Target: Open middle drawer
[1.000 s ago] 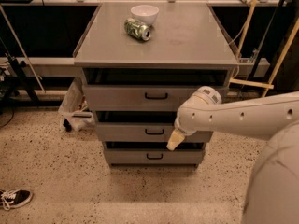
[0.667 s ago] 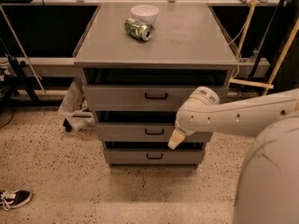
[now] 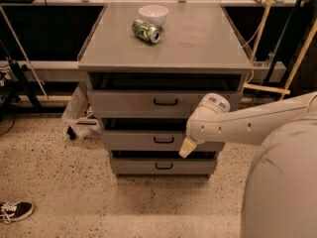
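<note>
While gripper [image 3: 187, 148] before its front, grey black-handled middle drawer [image 3: 133, 141].

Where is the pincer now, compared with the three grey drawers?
In the camera view, the pincer is right of centre, in front of the middle drawer, just right of its black bar handle and above the bottom drawer.

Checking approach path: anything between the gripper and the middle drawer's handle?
Camera view: nothing, only bare grey front of the middle drawer between its handle and the gripper, which sits just right of it.
</note>
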`<state>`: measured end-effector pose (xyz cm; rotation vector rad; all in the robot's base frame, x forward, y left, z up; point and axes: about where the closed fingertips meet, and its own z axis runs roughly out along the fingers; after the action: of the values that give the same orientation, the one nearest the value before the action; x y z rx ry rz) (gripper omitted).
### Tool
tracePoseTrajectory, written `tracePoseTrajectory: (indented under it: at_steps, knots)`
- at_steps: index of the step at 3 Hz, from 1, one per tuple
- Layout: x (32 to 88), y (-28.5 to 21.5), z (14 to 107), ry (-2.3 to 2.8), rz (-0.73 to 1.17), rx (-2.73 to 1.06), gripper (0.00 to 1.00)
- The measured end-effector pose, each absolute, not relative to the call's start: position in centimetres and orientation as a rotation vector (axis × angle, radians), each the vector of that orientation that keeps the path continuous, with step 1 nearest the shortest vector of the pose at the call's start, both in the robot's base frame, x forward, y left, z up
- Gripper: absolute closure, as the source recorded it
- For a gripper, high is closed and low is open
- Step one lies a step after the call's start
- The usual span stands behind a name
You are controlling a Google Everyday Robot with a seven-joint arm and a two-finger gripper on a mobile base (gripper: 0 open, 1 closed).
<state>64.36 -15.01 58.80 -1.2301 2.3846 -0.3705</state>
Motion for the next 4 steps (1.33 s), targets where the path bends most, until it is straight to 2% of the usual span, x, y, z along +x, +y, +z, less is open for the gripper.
tracePoseTrajectory:
  at_steps: [1,3,4]
  knots:
    - [64.6,-14.7,57.3,2.379,-0.305,-1.252,0.00]
    - [67.5,-15.9,47.5,2.436,0.069,-1.070,0.00]
    - [68.5,-16.6,44.5,2.434,0.091,-1.106,0.00]
